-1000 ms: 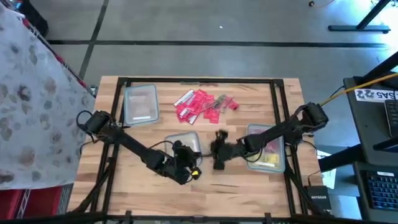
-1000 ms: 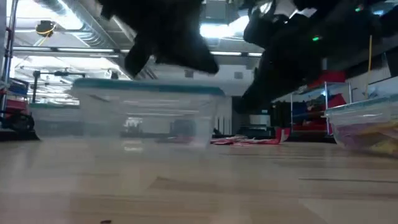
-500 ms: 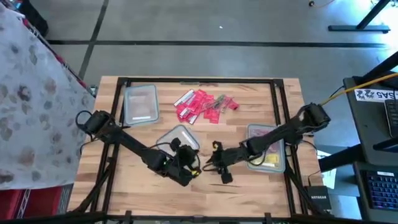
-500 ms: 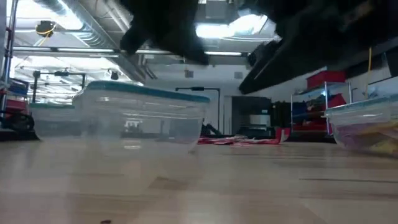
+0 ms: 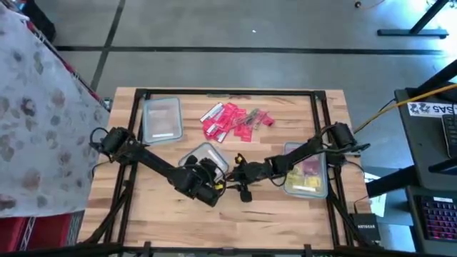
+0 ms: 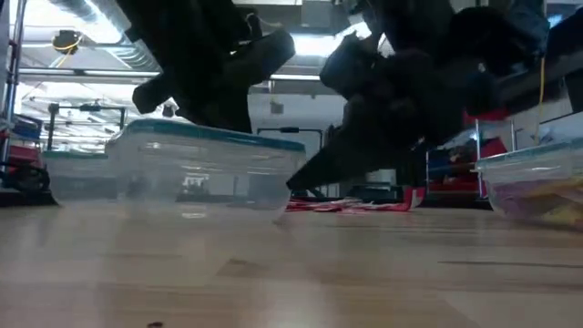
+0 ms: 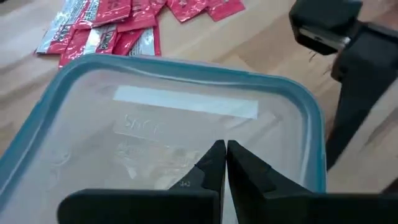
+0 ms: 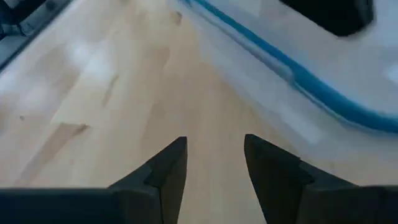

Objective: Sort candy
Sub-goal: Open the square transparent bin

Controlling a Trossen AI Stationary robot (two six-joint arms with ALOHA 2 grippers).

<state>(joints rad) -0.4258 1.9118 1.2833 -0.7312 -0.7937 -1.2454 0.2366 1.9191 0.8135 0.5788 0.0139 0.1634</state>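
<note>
A lidded clear tub (image 5: 162,119) sits at the table's (image 5: 285,207) far left. The left gripper (image 7: 224,163), fingers pressed together on nothing, hovers over the teal-rimmed middle tub (image 7: 186,118). Beyond it lies the candy (image 5: 234,120), a red and silvery pile. The right gripper (image 8: 212,163), fingers parted, hangs low just beside that tub. A candy-filled tub (image 5: 309,175) stands right.

Three clear rectangular plastic tubs with teal rims sit on the wooden table: one at the far left (image 5: 162,118), one in the middle (image 5: 206,158) and one at the right (image 5: 308,170) (this last holds yellow and pink pieces too small to count). One loose heap of small red and pink wrapped candy (image 5: 233,120) lies apart from them, with a few silvery pieces mixed in. Two dark robot arms reach over the table, left (image 5: 153,163) and right (image 5: 300,151).
</note>
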